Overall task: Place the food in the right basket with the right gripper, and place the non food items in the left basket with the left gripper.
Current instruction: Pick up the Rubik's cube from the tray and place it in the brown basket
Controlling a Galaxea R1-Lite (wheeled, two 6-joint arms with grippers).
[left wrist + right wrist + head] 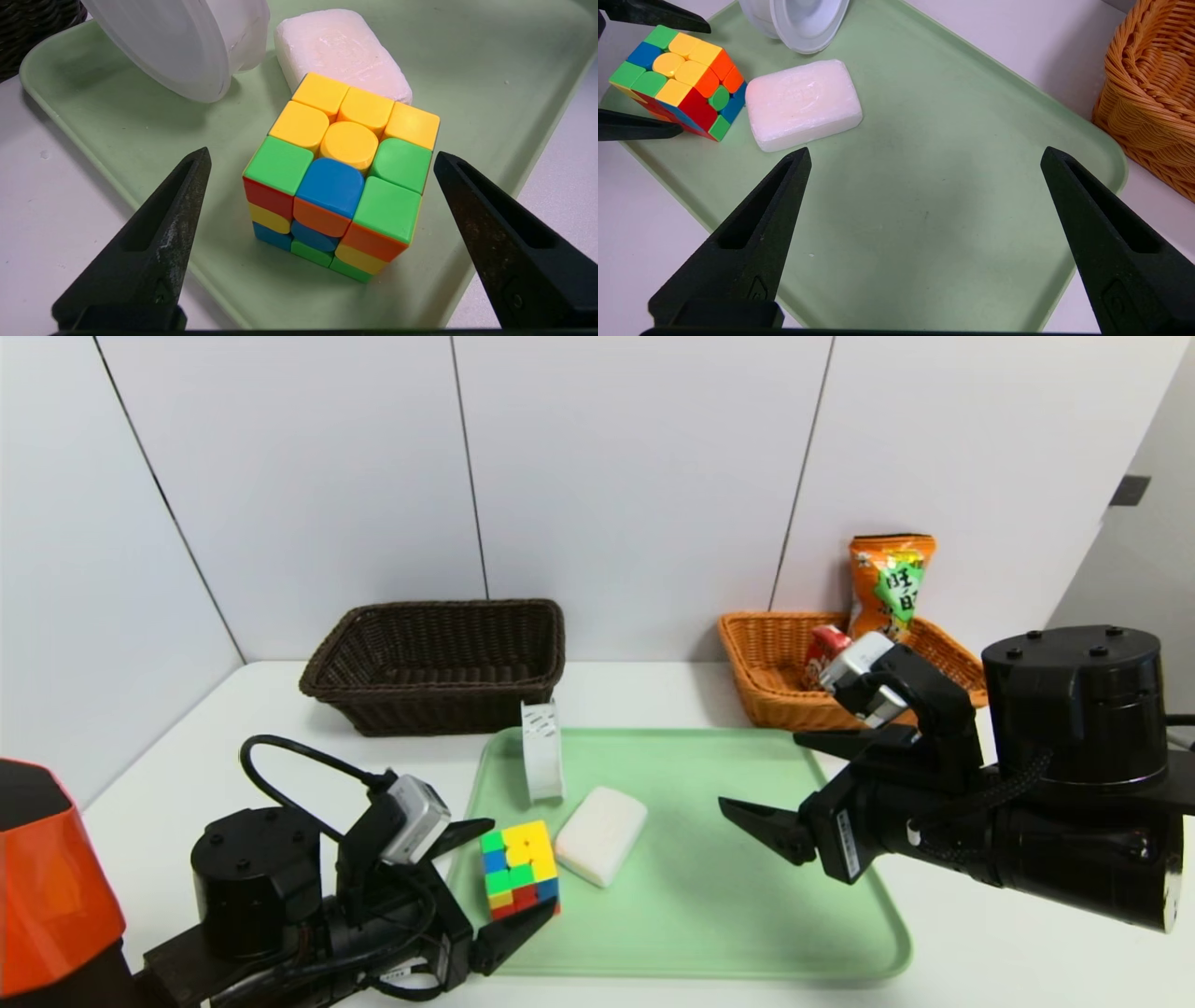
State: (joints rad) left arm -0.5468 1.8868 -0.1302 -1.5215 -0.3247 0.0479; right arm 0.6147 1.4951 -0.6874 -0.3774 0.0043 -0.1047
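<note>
Left gripper (523, 868) spread wide, nothing gripped; puzzle cube (520, 868) sits between its fingers on the tray (738, 915). Cube pick apparently in hand. Next: jaws to be closed, cube carried toward 12 o'clock, into dark basket (439, 695).

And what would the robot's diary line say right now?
left end effector: open around puzzle cube | snack bag, red packet: in right basket
</note>
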